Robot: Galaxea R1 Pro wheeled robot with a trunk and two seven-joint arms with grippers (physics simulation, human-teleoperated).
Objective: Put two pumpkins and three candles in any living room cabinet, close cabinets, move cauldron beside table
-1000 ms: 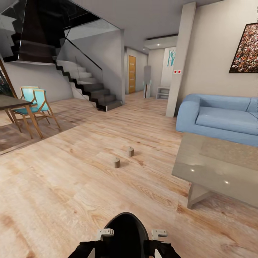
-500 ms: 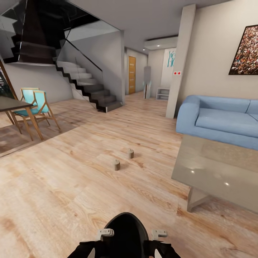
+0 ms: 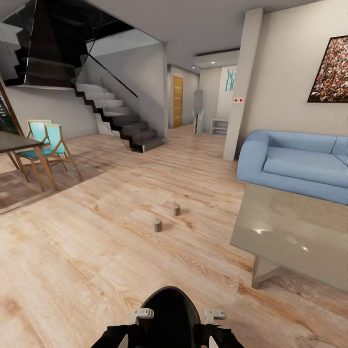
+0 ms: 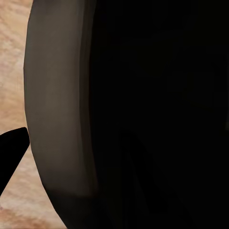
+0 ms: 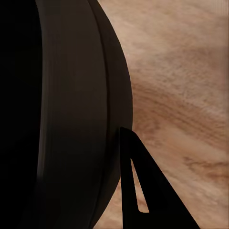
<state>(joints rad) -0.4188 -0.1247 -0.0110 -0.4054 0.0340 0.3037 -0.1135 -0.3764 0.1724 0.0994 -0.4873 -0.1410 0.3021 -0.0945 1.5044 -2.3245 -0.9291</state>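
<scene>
The black cauldron (image 3: 170, 314) hangs low in front of me in the head view, between my two arms. My left gripper (image 3: 141, 315) and my right gripper (image 3: 214, 315) sit on opposite sides of its rim, each shut on it. The wrist views show the cauldron's wall (image 4: 62, 119) (image 5: 71, 119) close up, with one dark finger (image 4: 12, 152) (image 5: 138, 191) lying on its outside. Two tan candles (image 3: 157, 224) (image 3: 176, 209) stand upright on the wooden floor ahead. The glass-topped table (image 3: 290, 232) is at the right. Pumpkins and cabinet are out of view.
A blue sofa (image 3: 295, 164) stands behind the glass table against the right wall. A dark dining table (image 3: 12, 142) with teal chairs (image 3: 50, 140) is at the left. Stairs (image 3: 121, 121) and a pillar (image 3: 241, 82) rise further back, with a hallway between.
The whole picture has shifted slightly, so the camera has moved; candles and table sit a little lower in view. The cauldron and both grippers keep their place.
</scene>
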